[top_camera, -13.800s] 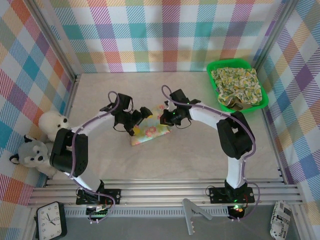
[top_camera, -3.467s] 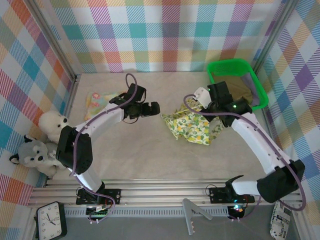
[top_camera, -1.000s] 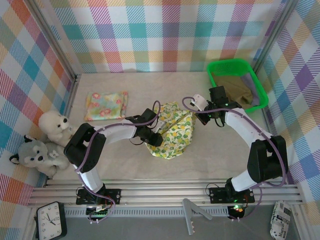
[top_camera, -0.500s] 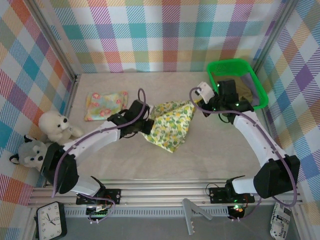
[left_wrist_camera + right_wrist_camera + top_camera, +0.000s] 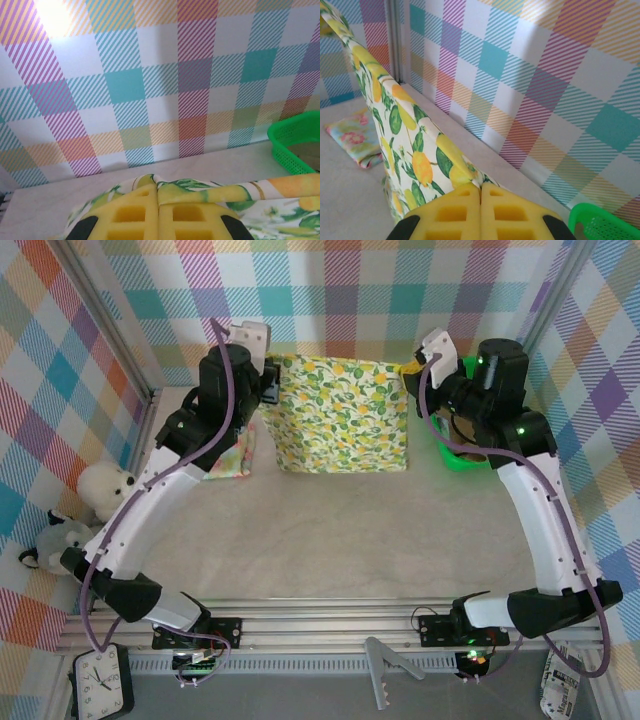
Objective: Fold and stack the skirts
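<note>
plaid walls ring a pale tabletop. left gripper [image 5: 272, 380] and right gripper [image 5: 410, 368] each pinch a top corner of the lemon-print skirt [image 5: 345, 410], stretched aloft at upper centre. pink floral skirt [image 5: 236, 455] lies folded at left; this one looks unfolded, stacking undone. green tray [image 5: 455, 458] sits at right.

Beige table [image 5: 350, 540], folded pink-floral skirt [image 5: 235, 458] far left, green tray [image 5: 455, 460] far right.

Lighting: bright, even, diffuse. Shadows: faint, soft, on table [image 5: 330, 540]. Glare: white hotspot, wall [image 5: 165, 80] upper left, left wrist view. Focus: wrist views slightly soft; top view sharp.
</note>
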Controlling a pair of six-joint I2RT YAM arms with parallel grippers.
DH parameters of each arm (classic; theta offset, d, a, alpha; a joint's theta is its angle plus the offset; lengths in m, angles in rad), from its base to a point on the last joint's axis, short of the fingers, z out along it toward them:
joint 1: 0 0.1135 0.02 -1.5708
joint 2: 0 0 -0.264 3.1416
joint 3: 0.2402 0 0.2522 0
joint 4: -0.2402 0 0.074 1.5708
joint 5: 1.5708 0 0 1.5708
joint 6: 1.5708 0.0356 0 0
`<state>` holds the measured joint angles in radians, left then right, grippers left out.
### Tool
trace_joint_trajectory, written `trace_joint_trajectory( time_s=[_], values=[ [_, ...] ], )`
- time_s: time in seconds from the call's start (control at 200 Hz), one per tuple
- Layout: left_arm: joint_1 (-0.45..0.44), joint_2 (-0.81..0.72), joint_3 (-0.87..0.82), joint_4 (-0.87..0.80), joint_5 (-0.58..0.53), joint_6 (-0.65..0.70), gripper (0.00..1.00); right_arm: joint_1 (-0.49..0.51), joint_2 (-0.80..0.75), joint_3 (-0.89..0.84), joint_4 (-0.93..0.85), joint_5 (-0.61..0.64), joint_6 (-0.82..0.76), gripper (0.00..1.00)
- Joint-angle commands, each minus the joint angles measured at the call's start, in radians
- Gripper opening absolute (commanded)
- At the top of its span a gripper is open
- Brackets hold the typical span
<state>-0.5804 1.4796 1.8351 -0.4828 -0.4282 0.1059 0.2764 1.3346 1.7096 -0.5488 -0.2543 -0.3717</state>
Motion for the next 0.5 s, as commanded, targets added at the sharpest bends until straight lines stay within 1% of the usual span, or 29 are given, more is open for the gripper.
trace_joint_trajectory(
  time_s=[0.0, 0.09, 0.195, 0.27, 0.41, 0.495],
  values=[
    [0.040, 0.030, 0.061, -0.064, -0.012, 0.049, 0.00, -0.010, 0.014, -0.004, -0.018, 0.038, 0.014, 0.00],
    [0.040, 0.033, 0.093, -0.092, 0.008, 0.057, 0.00, -0.009, 0.000, -0.010, -0.018, 0.047, 0.055, 0.00],
    [0.040, 0.028, 0.118, -0.125, 0.008, 0.067, 0.00, -0.007, -0.016, -0.008, -0.063, -0.098, 0.062, 0.00],
    [0.040, 0.009, 0.126, -0.148, 0.023, 0.068, 0.00, -0.005, -0.032, -0.009, -0.086, -0.178, 0.084, 0.00],
    [0.039, -0.072, 0.122, -0.199, 0.084, 0.044, 0.00, -0.004, -0.130, -0.072, -0.082, -0.256, 0.111, 0.00],
    [0.040, -0.141, 0.101, -0.211, 0.147, 0.028, 0.00, -0.005, -0.200, -0.108, -0.094, -0.301, 0.124, 0.00]
  ],
)
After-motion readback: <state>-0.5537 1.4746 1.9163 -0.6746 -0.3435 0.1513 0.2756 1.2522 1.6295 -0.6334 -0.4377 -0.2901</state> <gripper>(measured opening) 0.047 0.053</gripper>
